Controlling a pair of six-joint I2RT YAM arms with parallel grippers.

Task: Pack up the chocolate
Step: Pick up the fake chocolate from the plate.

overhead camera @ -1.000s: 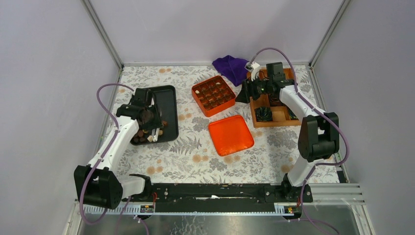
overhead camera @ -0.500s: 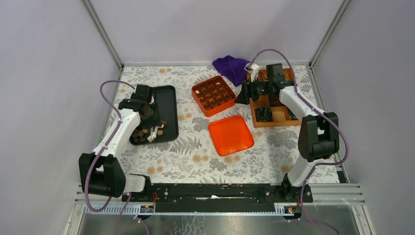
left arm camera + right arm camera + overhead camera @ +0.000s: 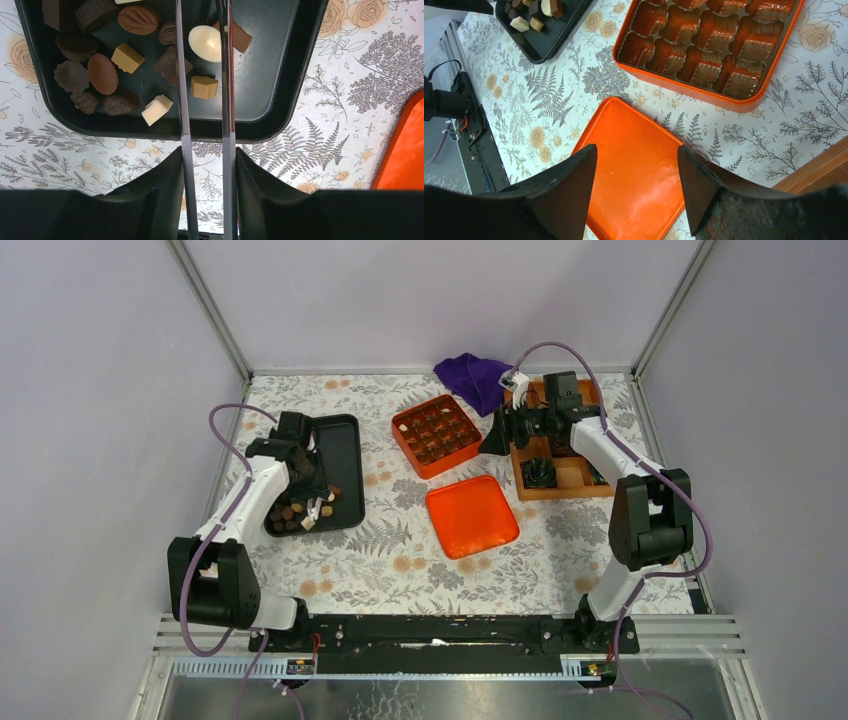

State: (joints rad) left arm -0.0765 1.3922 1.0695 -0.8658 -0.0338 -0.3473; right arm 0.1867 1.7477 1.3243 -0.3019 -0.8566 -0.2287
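Several chocolates (image 3: pixel 102 74), dark, light brown and cream, lie in the near end of a black tray (image 3: pixel 280 60); they also show in the top view (image 3: pixel 292 512). My left gripper (image 3: pixel 205 155) hangs over that tray (image 3: pixel 340 440), shut on thin metal tongs (image 3: pixel 182 100). The tong blades stand apart, with a tan square piece (image 3: pixel 204 86) and a white oval piece (image 3: pixel 205 43) between them. Their tips are out of view. My left gripper also shows in the top view (image 3: pixel 310 490). My right gripper (image 3: pixel 636 150) is open and empty above the orange lid (image 3: pixel 634 170), beside the orange box (image 3: pixel 709 50) of brown cups.
In the top view my right gripper (image 3: pixel 495 435) is between the orange box (image 3: pixel 435 435) and a wooden tray (image 3: pixel 560 480) holding dark crinkled cups (image 3: pixel 541 472). The orange lid (image 3: pixel 471 515) lies mid-table. A purple cloth (image 3: pixel 472 377) lies at the back.
My left arm has swung its elbow toward the back, and its gripper has shifted slightly over the near end of the black tray. The right arm has barely moved.
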